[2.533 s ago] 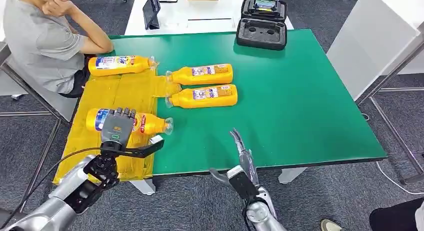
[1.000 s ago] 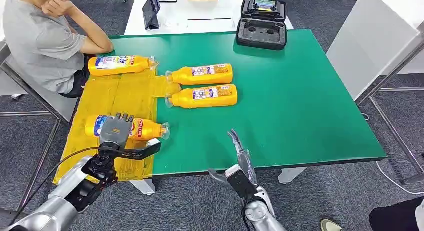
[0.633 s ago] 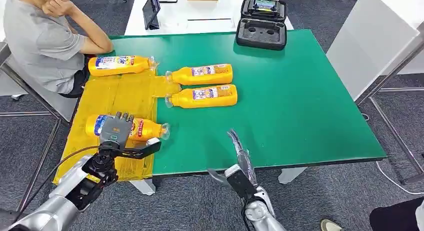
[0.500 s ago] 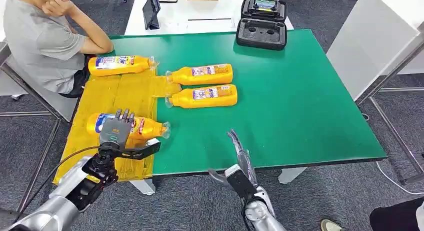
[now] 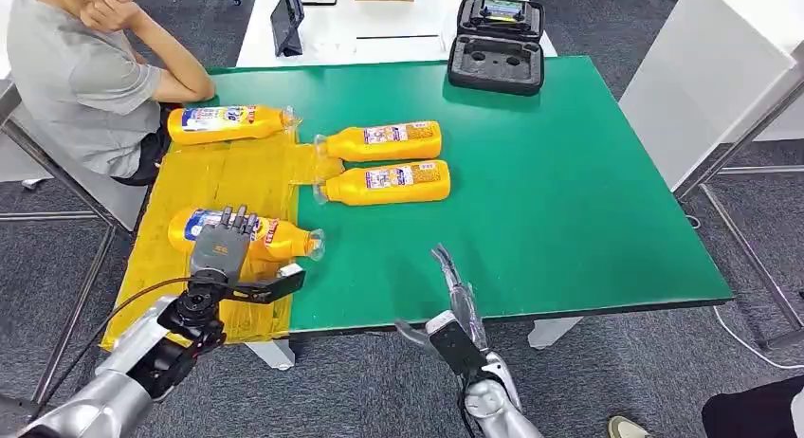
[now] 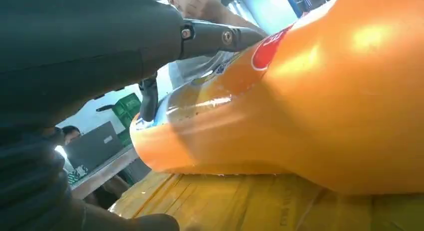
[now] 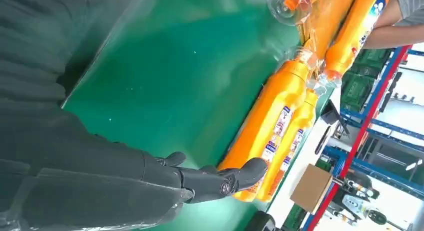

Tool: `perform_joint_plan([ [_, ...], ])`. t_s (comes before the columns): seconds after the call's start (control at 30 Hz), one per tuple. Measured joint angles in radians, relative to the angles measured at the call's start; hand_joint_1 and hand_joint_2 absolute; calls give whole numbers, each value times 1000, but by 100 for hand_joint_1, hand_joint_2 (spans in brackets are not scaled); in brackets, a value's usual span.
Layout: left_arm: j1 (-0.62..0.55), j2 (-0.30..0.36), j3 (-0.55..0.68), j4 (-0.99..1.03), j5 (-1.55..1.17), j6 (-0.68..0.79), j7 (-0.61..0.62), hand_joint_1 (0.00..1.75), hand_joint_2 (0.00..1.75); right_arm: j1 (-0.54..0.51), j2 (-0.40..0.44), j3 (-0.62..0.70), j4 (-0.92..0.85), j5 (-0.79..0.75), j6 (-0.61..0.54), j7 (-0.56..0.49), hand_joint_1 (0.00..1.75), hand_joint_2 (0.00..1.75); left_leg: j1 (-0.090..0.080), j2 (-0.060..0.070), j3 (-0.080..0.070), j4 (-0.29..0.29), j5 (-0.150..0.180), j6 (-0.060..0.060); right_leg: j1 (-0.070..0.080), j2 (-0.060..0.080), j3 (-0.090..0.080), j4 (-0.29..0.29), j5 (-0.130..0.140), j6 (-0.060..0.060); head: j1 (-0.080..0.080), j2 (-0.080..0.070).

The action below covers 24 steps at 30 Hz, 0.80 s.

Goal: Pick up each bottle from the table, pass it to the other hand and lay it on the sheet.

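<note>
- Yellow sheet (image 5: 204,182) carries two orange bottles; the near bottle (image 5: 275,237) lies beside the sheet's right edge, the left robot hand (image 5: 220,246) over it with fingers spread, grip not confirmed.
- Risk: round bottle could roll onto the green table (image 5: 569,191).
- Two table bottles (image 5: 389,140), (image 5: 389,182) wait right of the sheet.
- Right robot hand (image 5: 453,301), released, hangs off the table's near edge.
- Black case (image 5: 496,44) sits far from the sheet, clear.

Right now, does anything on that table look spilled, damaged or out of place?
Nothing stands out. All four orange bottles lie on their sides with no liquid showing around them: two on the yellow sheet, two on the green table. The left hand is over the near bottle. The right hand hangs open.
</note>
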Motion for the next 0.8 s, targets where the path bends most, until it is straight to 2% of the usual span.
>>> perform_joint_plan([
  [0.33,4,-14,6,-10,0,36,9,0,175,0,0,0,3,7,-6,0,0,175,0,0,0,0,0,0,0,0,0,0,0,0,0,0],
  [0.8,71,-13,48,-225,0,83,40,0,175,3,-4,-6,3,18,-24,0,0,175,0,0,0,0,0,0,0,0,0,0,0,0,0,0],
])
